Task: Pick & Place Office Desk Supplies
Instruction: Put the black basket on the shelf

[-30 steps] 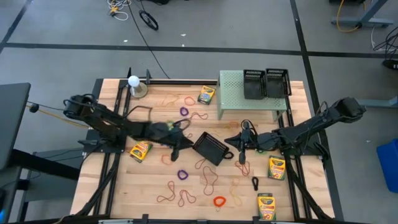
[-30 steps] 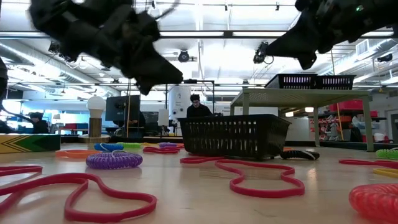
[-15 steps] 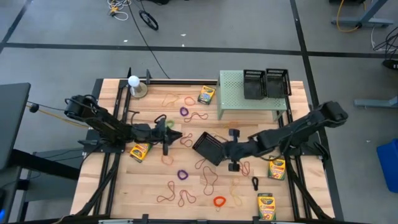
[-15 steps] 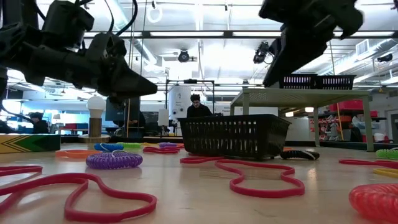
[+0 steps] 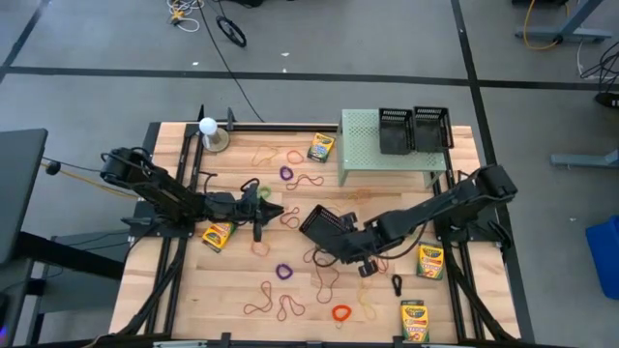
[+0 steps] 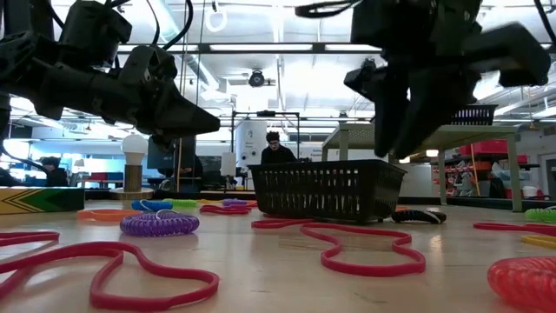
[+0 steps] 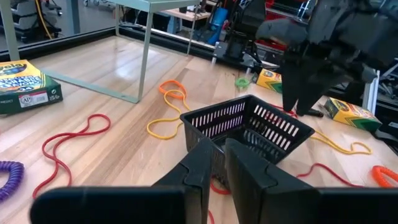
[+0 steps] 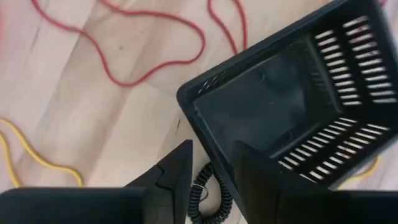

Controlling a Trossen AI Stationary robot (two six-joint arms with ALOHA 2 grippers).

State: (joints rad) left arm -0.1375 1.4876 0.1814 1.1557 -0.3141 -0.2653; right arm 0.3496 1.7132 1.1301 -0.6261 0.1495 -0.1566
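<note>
A black slotted basket (image 5: pixel 327 230) stands on the table's middle, also in the right wrist view (image 8: pixel 292 106). My right gripper (image 8: pixel 211 158) hovers open, pointing down, by the basket's near right corner (image 5: pixel 365 259). A black coil ring (image 8: pixel 208 194) lies on the wood below its fingers. My left gripper (image 5: pixel 258 224) hangs part open and empty left of the basket, fingers (image 7: pixel 205 168) aimed at it. Crayon boxes (image 5: pixel 220 235) (image 5: pixel 430 261) (image 5: pixel 414 319) (image 5: pixel 321 147), purple rings (image 5: pixel 283 272) (image 5: pixel 286 173), an orange ring (image 5: pixel 340 313) and rubber-band loops (image 5: pixel 327 278) lie flat on the table.
A pale green perforated stand (image 5: pixel 387 145) at the far right carries two black baskets (image 5: pixel 414 129). A white ball on a round base (image 5: pixel 209 130) stands at the far left. Red band loops (image 6: pixel 347 252) and a purple coil (image 6: pixel 159 223) lie near the front edge.
My right gripper has moved toward the table's near edge and left, dropping in beside the basket, and has tipped to point downward. My left gripper first drew back from the basket toward the table's left and tipped up toward level, then stayed still.
</note>
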